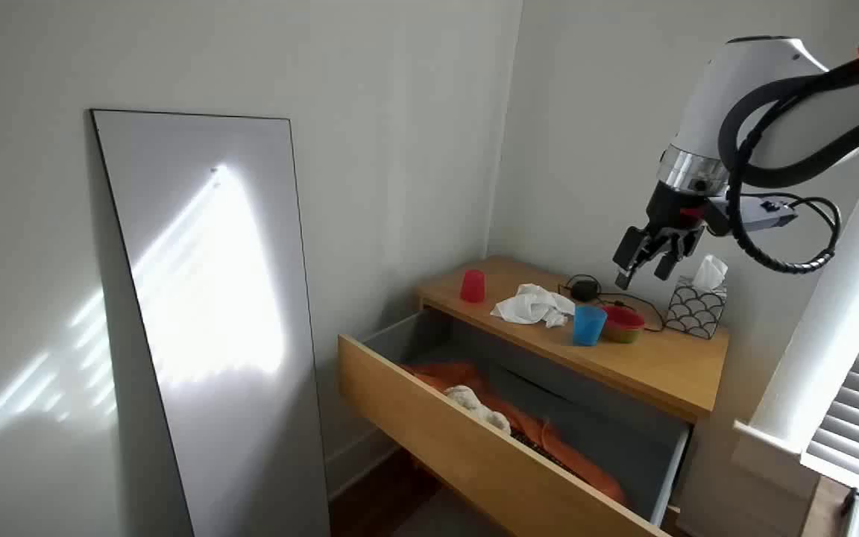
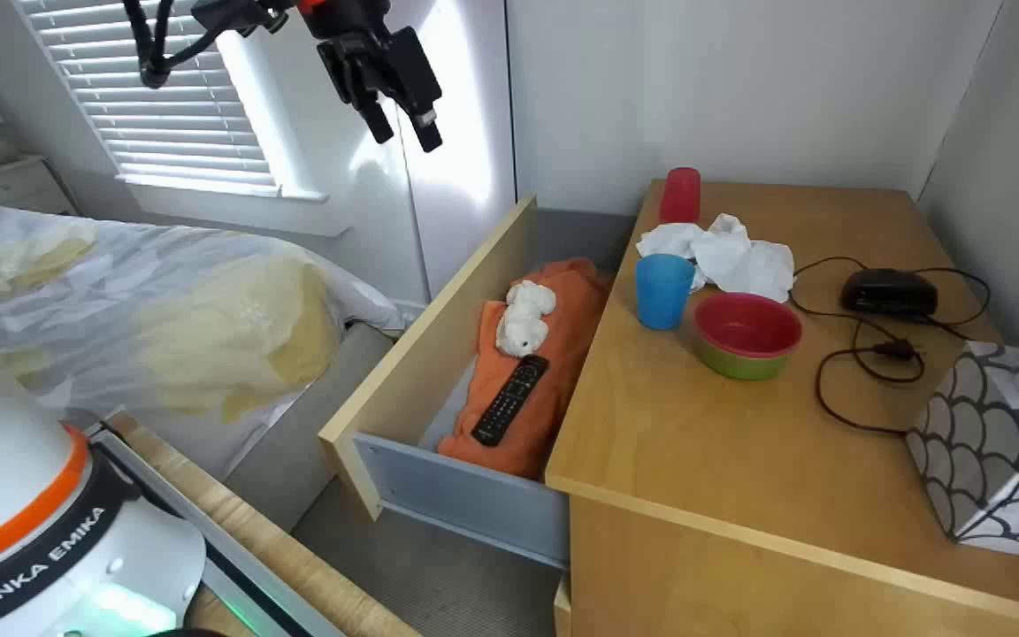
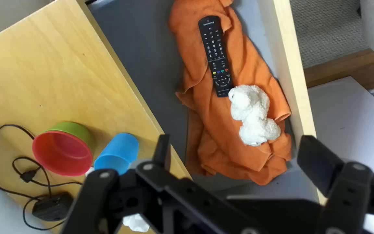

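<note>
My gripper (image 3: 235,146) stands wide open in the wrist view, with nothing between its fingers. It hangs in the air, apart from everything, in both exterior views (image 1: 643,273) (image 2: 406,137). Below it is a pulled-out drawer (image 2: 430,327) with a pale wooden front. An orange cloth (image 3: 219,136) lies crumpled inside. On that cloth rest a small white plush toy (image 3: 253,113) and a black remote control (image 3: 218,55), close end to end. In an exterior view the drawer front (image 1: 474,440) hides part of the contents, including most of the remote.
The wooden dresser top (image 2: 722,442) bears a blue cup (image 2: 662,292), a red-and-green bowl (image 2: 748,345), a red cup (image 2: 680,196), crumpled white tissue (image 2: 744,261), a black corded device (image 2: 888,292) and a tissue box (image 2: 996,460). A tall panel (image 1: 213,298) leans on the wall.
</note>
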Controlling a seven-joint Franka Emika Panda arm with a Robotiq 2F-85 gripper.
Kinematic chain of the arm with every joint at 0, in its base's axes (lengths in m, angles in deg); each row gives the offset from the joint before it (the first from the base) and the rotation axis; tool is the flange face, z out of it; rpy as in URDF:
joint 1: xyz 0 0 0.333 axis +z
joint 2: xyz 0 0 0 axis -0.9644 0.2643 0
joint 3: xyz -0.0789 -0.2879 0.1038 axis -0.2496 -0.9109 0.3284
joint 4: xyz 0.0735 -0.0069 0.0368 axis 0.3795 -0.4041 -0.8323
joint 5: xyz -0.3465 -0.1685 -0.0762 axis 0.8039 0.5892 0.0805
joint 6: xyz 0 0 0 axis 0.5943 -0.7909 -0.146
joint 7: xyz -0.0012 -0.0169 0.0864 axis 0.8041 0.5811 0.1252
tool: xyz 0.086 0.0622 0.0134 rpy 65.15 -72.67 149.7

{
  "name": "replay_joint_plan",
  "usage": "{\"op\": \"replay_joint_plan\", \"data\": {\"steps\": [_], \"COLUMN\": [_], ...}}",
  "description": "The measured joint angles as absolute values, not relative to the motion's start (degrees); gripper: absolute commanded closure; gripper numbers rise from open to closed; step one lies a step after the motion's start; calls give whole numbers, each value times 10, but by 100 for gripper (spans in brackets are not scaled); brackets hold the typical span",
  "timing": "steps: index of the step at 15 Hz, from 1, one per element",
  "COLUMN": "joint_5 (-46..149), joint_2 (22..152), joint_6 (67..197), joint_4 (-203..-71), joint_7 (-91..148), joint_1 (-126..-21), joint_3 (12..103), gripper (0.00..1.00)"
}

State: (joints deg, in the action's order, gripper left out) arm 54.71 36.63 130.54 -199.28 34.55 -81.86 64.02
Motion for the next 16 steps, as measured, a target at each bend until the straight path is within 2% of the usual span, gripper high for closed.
{"op": "replay_joint_plan", "data": {"steps": [8,16], "joint_5": [544,527], "joint_2": [382,585], "joint_6": [1302,1312], "joint_4": [-1971,-1759], "joint_7": [339,284], "joint_1": [-817,-830], "joint_3": [635,558], "gripper": [0,0]}}
